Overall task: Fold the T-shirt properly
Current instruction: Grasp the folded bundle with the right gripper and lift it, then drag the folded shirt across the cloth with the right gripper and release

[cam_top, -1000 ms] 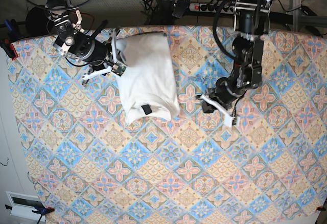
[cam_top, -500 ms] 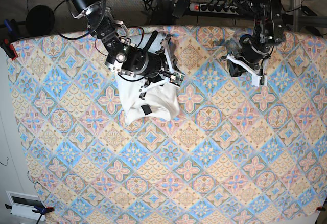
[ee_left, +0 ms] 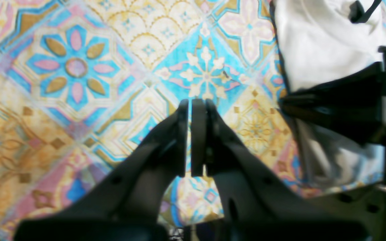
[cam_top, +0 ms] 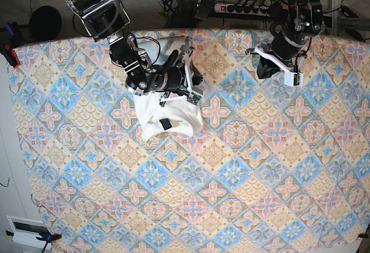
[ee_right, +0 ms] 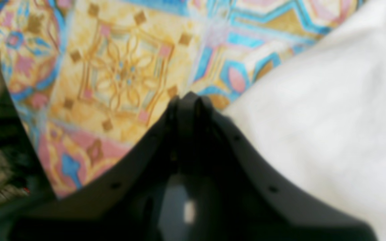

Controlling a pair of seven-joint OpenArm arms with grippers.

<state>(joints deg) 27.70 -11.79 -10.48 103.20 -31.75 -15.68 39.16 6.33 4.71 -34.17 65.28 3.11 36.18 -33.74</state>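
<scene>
The T-shirt point(cam_top: 169, 111) lies folded into a white bundle at the far middle-left of the table, plain side up, with a small dark tag point(cam_top: 166, 124). It also shows in the left wrist view point(ee_left: 320, 50) and in the right wrist view point(ee_right: 330, 134). My right arm point(cam_top: 151, 78) reaches over the bundle's upper half. My right gripper point(ee_right: 188, 100) is shut, its tip at the shirt's edge over the tablecloth, with no cloth seen between the fingers. My left gripper point(ee_left: 190, 102) is shut and empty, apart from the shirt, at the far right point(cam_top: 263, 68).
A patterned tablecloth point(cam_top: 191, 195) covers the whole table. The table's far edge point(cam_top: 231, 30) runs close behind both arms, with cables and a power strip point(cam_top: 237, 8) beyond it. My right arm's black body point(ee_left: 340, 103) shows in the left wrist view, lying across the shirt.
My right arm has swung from the shirt's left side to over its upper half. My left arm has pulled back from mid-table to the far right edge.
</scene>
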